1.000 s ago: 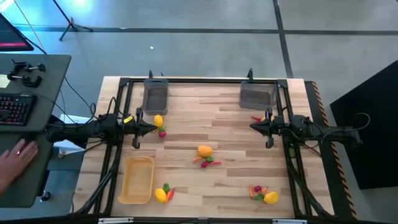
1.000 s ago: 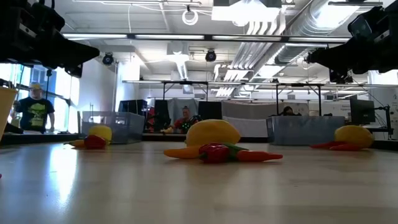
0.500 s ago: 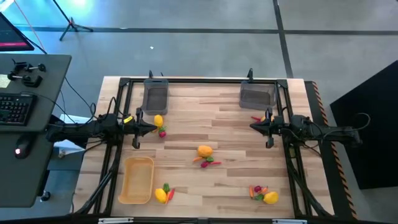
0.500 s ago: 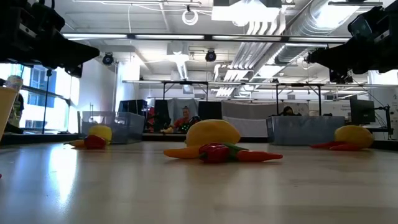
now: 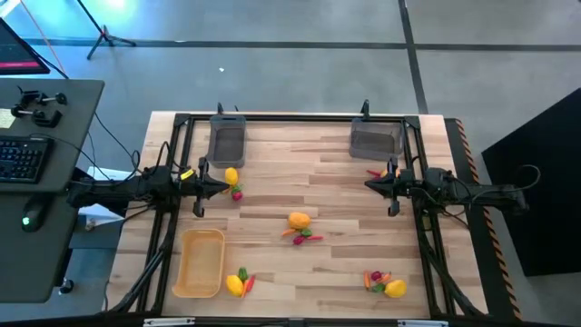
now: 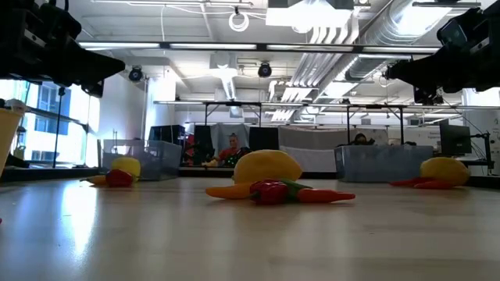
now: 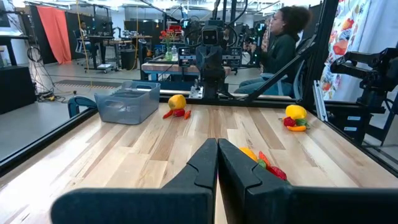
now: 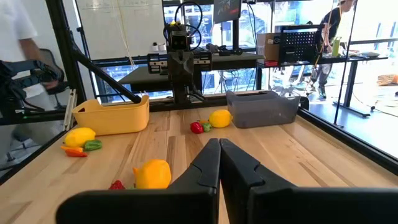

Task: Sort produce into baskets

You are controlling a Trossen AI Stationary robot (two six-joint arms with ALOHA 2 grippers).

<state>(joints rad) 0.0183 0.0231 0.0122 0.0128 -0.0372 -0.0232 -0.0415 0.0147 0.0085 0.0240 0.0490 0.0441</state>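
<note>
The produce lies in small clusters on the wooden table (image 5: 272,195). A yellow fruit (image 5: 231,176) with a magenta piece lies just off my left gripper (image 5: 225,188). Another yellow fruit (image 5: 300,220) lies at the centre with red and green pieces. Two more clusters lie near the front edge, one at the left (image 5: 238,282) and one at the right (image 5: 386,284). A red piece (image 5: 373,173) lies by my right gripper (image 5: 367,185). Two dark grey bins (image 5: 227,141) (image 5: 375,139) stand at the far edge, and the tan tray (image 5: 200,262) at the near left. Both grippers are shut and hang level above the table, holding nothing.
A black frame (image 5: 290,118) runs around the table's edges. A desk with a keyboard (image 5: 23,159) stands left of the table. In the wrist views, people show in the room beyond the table. Bare wood lies between the clusters.
Both arms have kept still, and no produce has moved. A person's hand that rested on the desk left of the table has drawn away, out of view.
</note>
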